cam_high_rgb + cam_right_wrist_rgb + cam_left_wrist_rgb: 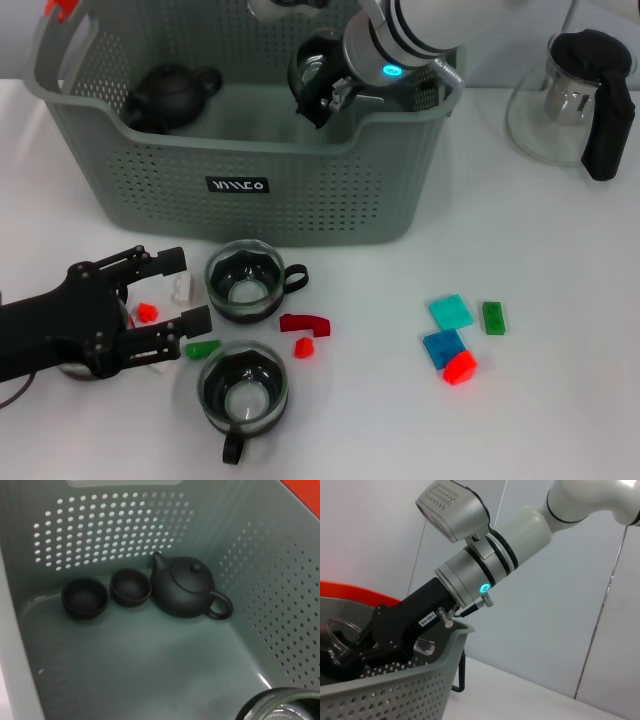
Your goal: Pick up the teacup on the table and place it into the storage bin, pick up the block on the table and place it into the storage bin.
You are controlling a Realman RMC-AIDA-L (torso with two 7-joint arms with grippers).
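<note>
The grey-green storage bin [150, 160] stands at the back of the table. My right gripper [322, 92] is inside its right half, shut on a glass teacup [315, 62] held above the bin floor. That cup also shows in the left wrist view [335, 637] and at the edge of the right wrist view [280, 707]. Two more glass teacups [245, 281] [243, 388] stand on the table in front of the bin. My left gripper [175, 293] is open, well above the table at the front left, with nothing between its fingers; a small red block [147, 312] and a clear block [181, 290] lie on the table below.
In the bin sit a black teapot [187, 587] and two black cups [84, 597] [130, 586]. Loose blocks lie on the table: green [202, 349], dark red [305, 323], red [304, 347], and a cluster at the right [451, 311]. A glass teapot [575, 95] stands at the back right.
</note>
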